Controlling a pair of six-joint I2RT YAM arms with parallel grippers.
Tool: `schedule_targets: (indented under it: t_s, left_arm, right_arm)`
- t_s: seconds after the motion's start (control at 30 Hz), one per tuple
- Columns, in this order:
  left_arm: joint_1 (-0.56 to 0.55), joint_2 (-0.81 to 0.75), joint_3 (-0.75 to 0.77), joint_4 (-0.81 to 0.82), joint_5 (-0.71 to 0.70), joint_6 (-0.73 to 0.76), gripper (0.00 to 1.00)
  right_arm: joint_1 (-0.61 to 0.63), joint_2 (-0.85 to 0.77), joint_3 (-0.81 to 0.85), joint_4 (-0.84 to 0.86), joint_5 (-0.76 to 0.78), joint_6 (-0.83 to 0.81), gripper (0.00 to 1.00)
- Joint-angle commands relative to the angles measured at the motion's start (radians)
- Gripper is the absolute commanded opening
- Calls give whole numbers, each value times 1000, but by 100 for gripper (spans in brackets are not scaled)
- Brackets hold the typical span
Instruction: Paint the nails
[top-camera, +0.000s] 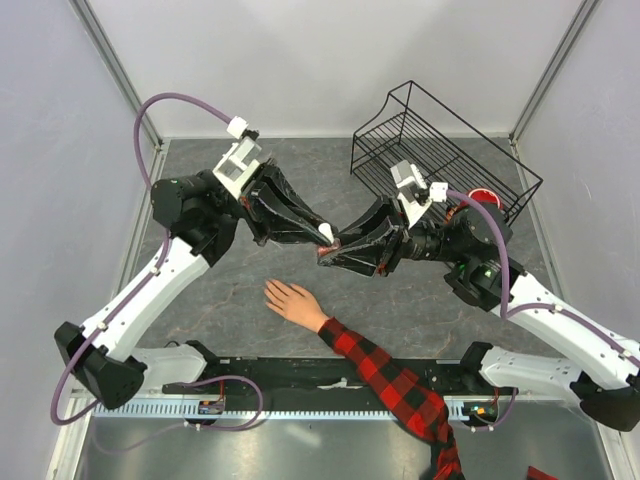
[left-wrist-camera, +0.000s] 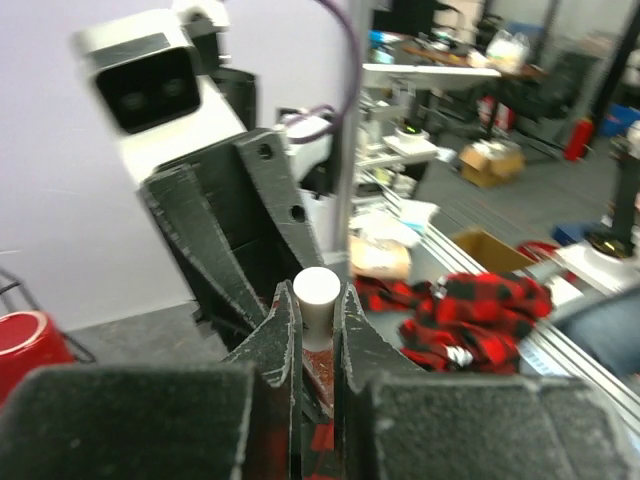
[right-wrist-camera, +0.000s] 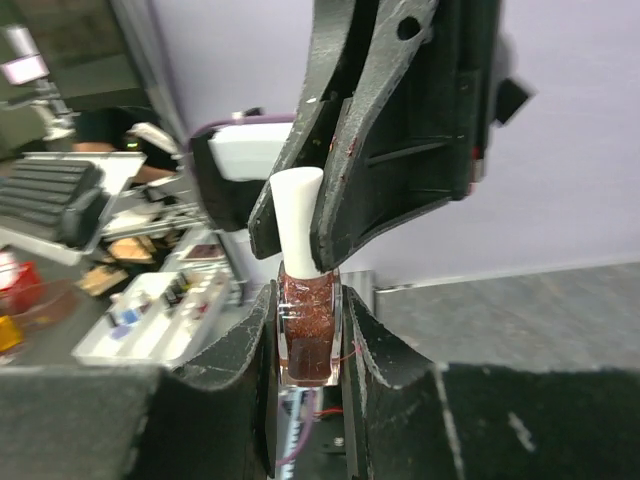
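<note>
A pale hand (top-camera: 293, 302) with spread fingers lies flat on the grey table, on an arm in a red-and-black plaid sleeve (top-camera: 385, 375). Its nails are too small to make out. Above and behind it my two grippers meet tip to tip. My right gripper (top-camera: 332, 253) is shut on a tiny dark red bottle (right-wrist-camera: 308, 330), held upright above the table. My left gripper (top-camera: 324, 234) is shut on the bottle's white cap (left-wrist-camera: 317, 295), which also shows in the right wrist view (right-wrist-camera: 298, 215). The cap sits on the bottle. The sleeve shows blurred in the left wrist view (left-wrist-camera: 470, 310).
A black wire basket (top-camera: 440, 150) stands tilted at the back right. A red cup (top-camera: 483, 197) sits beside it, behind my right arm, and also shows in the left wrist view (left-wrist-camera: 25, 345). A black rail (top-camera: 300, 375) runs along the near edge.
</note>
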Motion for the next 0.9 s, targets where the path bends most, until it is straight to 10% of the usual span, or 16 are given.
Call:
schedule_targets:
  t_s: [0.0, 0.13, 0.3, 0.47, 0.87]
  left_arm:
    - [31, 84, 26, 132, 262, -230, 2]
    - [77, 71, 43, -53, 231, -162, 4]
    - [146, 24, 49, -113, 181, -146, 48]
    - [201, -66, 61, -338, 66, 8, 69]
    - [172, -255, 73, -803, -498, 331, 73]
  right_arm:
    - [10, -23, 27, 347, -211, 159, 0]
    - [10, -21, 65, 194, -180, 50, 0]
    - [9, -16, 119, -53, -95, -160, 0]
    - [9, -3, 154, -244, 54, -312, 0]
    - [9, 49, 197, -367, 493, -410, 0]
